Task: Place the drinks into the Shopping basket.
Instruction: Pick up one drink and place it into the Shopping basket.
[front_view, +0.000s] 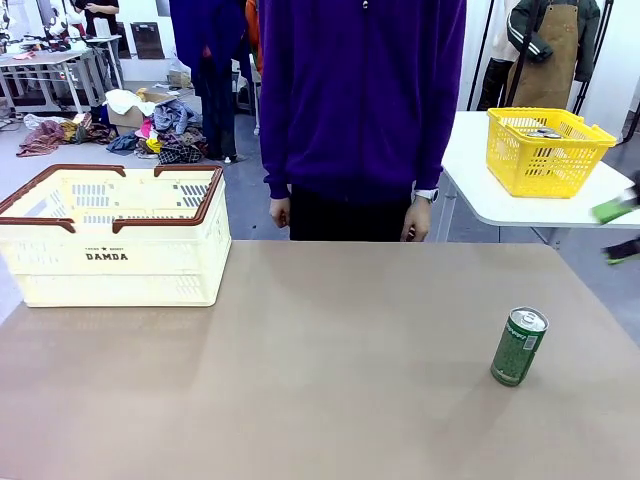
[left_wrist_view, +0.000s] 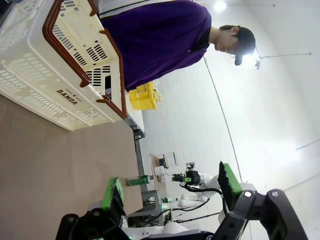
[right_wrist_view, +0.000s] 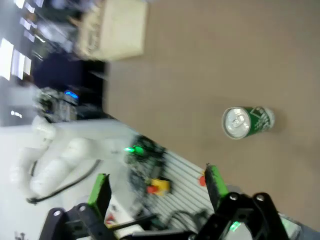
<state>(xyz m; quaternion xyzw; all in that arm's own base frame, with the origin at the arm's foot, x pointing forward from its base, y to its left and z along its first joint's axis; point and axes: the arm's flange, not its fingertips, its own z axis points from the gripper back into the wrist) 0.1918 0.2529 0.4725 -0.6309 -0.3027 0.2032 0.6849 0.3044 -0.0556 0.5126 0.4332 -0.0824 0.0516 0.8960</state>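
with our left gripper (left_wrist_view: 170, 187) and right gripper (right_wrist_view: 157, 180) gaping empty, we could topple the slim green can (front_view: 519, 346) near the table's (front_view: 320, 400) right edge, well apart from the shopping basket (front_view: 110, 270) at its far left corner, by closing off-centre.

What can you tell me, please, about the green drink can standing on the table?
The slim green metal drink can has a silver top and white print on its side, too small to read. It stands on its base on the tan table, on the robot's right side, well apart from the cream-white slotted plastic basket at the far left. Only the tabletop touches it. It looks whole and undented, as far as can be seen.
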